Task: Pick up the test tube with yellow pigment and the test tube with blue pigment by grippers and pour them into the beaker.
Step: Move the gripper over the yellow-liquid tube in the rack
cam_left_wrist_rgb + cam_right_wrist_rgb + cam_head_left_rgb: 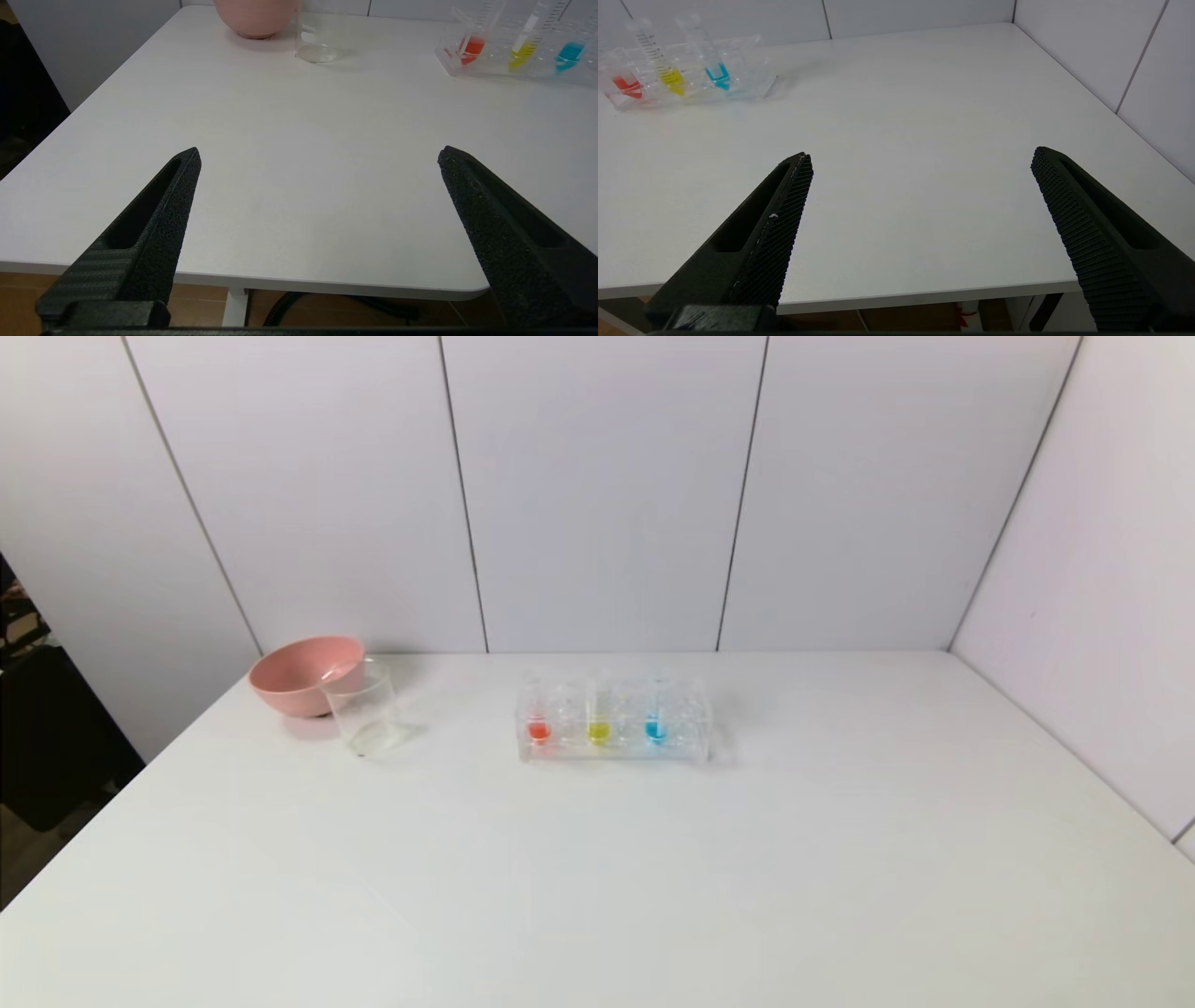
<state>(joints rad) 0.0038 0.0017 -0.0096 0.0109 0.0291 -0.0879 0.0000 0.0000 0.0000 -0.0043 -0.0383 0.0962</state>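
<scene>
The test tube with yellow pigment [598,721] stands upright in the middle of a clear rack [613,753], and the test tube with blue pigment [656,719] stands just to its right. Both show again in the wrist views, yellow [524,46] [668,70] and blue [569,50] [715,70]. The empty clear beaker [363,709] [315,35] stands left of the rack. My left gripper [319,156] and right gripper [922,156] hang open over the table's near edge, far from rack and beaker, with nothing between their jaws. Neither arm shows in the head view.
A pink bowl [303,674] [256,17] sits just behind and left of the beaker, touching or nearly so. A tube with red liquid [539,723] fills the rack's left slot. White wall panels close the back and right of the white table [597,877].
</scene>
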